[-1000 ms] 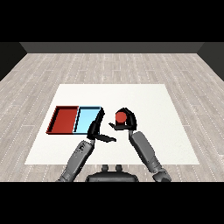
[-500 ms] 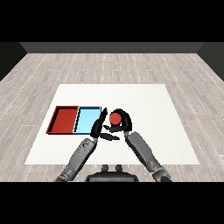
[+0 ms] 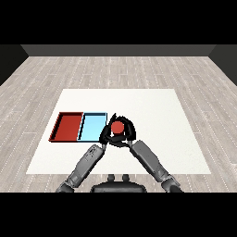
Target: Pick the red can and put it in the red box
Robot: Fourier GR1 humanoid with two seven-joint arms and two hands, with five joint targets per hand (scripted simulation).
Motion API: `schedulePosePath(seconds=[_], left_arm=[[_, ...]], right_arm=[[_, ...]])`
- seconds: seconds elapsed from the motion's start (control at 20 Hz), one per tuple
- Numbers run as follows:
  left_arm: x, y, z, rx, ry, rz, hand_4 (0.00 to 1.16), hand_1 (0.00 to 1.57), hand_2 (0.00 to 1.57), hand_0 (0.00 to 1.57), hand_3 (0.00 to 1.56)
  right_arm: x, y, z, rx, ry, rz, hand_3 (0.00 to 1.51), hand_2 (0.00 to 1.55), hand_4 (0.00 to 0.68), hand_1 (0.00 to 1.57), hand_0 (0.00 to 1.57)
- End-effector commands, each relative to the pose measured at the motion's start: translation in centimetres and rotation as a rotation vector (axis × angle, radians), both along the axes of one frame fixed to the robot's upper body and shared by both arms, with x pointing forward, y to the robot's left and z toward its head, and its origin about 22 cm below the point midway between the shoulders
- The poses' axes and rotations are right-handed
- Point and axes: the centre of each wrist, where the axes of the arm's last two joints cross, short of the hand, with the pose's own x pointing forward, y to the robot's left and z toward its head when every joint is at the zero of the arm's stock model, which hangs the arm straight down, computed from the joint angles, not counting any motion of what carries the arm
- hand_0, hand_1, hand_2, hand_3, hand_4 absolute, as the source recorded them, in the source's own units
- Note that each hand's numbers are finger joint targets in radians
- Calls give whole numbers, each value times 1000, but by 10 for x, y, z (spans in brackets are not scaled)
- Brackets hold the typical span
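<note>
Head view: the red can (image 3: pixel 118 126) sits in the right hand (image 3: pixel 126 133), whose fingers (image 3: pixel 131 128) curl round it, just right of the light blue tray (image 3: pixel 92 126) and apart from the red tray (image 3: pixel 68 126); the left hand (image 3: pixel 107 136) lies close against the can's left side, and whether its fingers are open or closed cannot be told; risks, as judged: the route to the red tray crosses the light blue tray, so an early release would leave the can in the wrong tray; the crowding left hand could be knocked, or nudge the can; a low carry might clip a tray rim; the white counter (image 3: pixel 152 106) stands on a pale plank floor (image 3: pixel 115 69) before a dark wall (image 3: pixel 118 50)
</note>
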Motion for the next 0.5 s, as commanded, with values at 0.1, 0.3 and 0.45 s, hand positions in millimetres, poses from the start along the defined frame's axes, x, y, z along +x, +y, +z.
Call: schedulePosePath(seconds=[0.1, 0.3, 0.45], left_arm=[[2, -17, 7, 22, 23, -15, 0, 0, 0, 0, 0], [14, -12, -8, 3, -4, -12, 0, 0, 0, 0, 0], [-7, -6, -1, 71, -1, 72, 429, 0, 0, 0, 0]], right_arm=[[-6, 29, 4, 21, 3, 33, 1387, 1433, 594, 1447, 1447], [-11, 9, 10, 7, -15, 29, 1398, 1450, 543, 1455, 1455], [-19, 15, 19, 43, -18, 39, 1406, 1461, 504, 1486, 1486]])
